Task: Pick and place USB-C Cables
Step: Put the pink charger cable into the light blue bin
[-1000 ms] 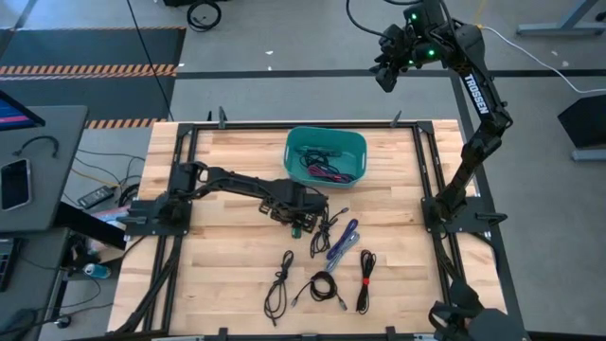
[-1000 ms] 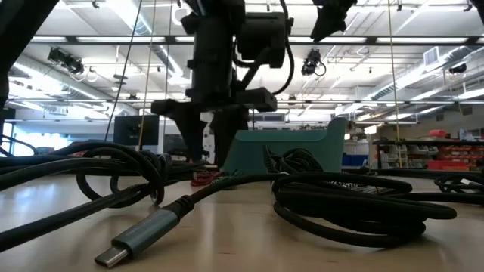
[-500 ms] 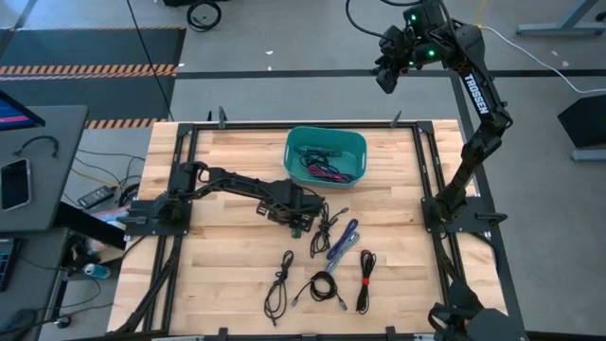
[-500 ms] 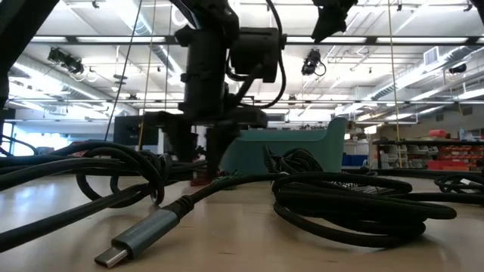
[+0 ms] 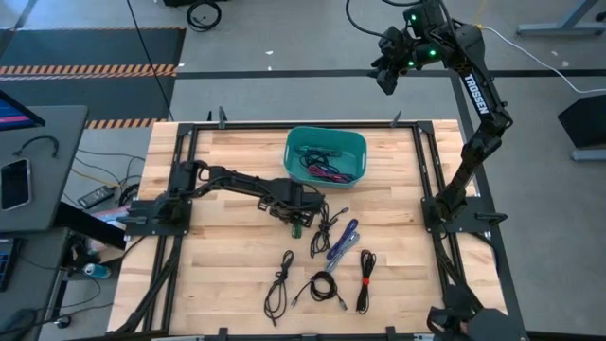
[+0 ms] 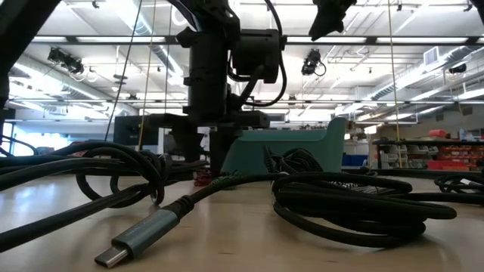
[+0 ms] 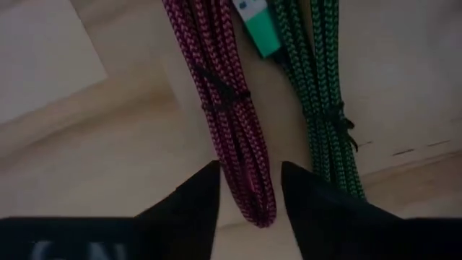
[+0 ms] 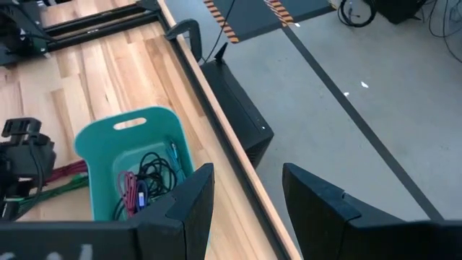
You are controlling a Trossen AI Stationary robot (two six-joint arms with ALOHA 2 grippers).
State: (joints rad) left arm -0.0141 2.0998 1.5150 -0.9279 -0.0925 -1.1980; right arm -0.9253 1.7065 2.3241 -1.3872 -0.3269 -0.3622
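On the wooden table, in the left wrist view, a magenta USB-C cable bundle [image 7: 229, 101] lies beside a green one [image 7: 325, 123]. My left gripper [image 7: 249, 173] points down over them near the table's middle [image 5: 296, 216], open, one finger on each side of the magenta bundle's end. A teal bin [image 5: 326, 156] toward the far edge holds several cables. Black and blue cables [image 5: 343, 240] lie near the front. My right gripper [image 8: 245, 180] hangs open and empty, high beyond the far right corner [image 5: 383, 76]. My left gripper has the looped end [image 7: 254, 208] of the magenta bundle between its two fingers, which come from above and stand across the strands. I cannot tell whether the fingers touch it. The bundle lies flat on the table.
A black cable [image 5: 277, 284], a black coil [image 5: 322, 287] and a red-tied black bundle [image 5: 365, 281] lie near the front edge. In the low view a cable with a grey connector [image 6: 140, 238] fills the foreground. Black frame rails [image 5: 421, 161] run along the table's sides.
My left gripper has sunk a little toward the table over the magenta bundle, still pointing down.
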